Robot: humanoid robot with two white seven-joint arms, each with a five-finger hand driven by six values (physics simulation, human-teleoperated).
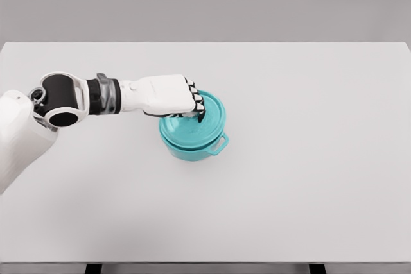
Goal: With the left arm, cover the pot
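Observation:
A teal pot (196, 149) with a side handle stands near the middle of the white table (308, 158). Its teal lid (209, 123) lies on the rim, tilted slightly up toward the far right. My left hand (194, 104) reaches in from the left, over the lid's far-left part. Its fingers (198, 102) are curled down onto the lid's top, where the knob is hidden beneath them. The right arm does not show.
The table's far edge runs across the top of the view and its front edge along the bottom. Nothing else stands on the table.

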